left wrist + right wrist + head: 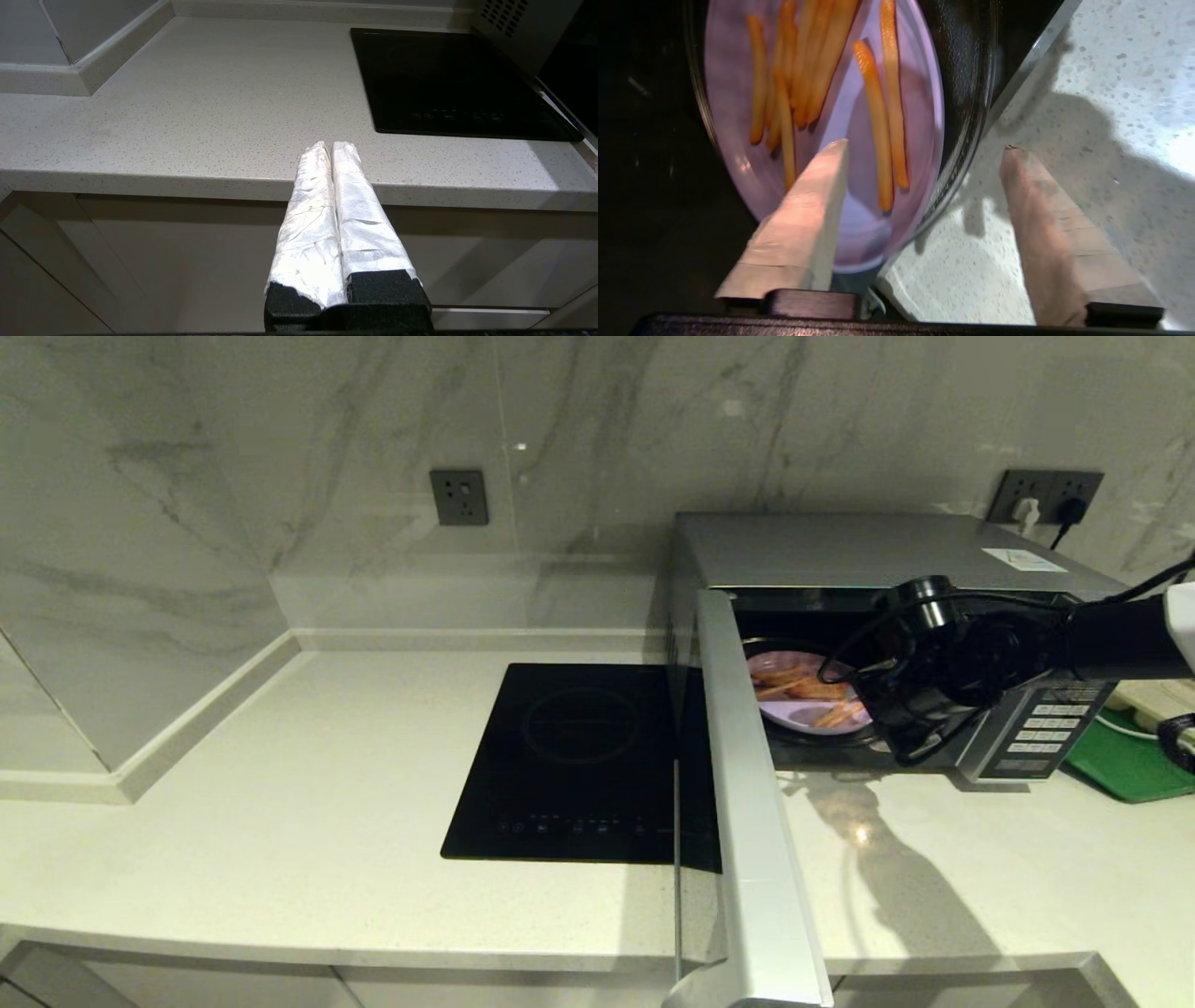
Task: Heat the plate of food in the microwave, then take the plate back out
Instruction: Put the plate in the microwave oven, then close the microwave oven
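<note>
Marble-look wall, pale speckled worktop (280, 821); black induction hob (579, 761) centre frame. Microwave (868, 551) right of centre, door (747, 784) swung open toward camera. Plate of food (808, 705) inside cavity on glass turntable, fries on top. Right hand (920, 154) at cavity mouth, fingers spread, one over plate rim, holding nothing. Left hand (331, 149) in front of worktop edge, fingers pressed together. Green tray (1125, 761) far right.
</note>
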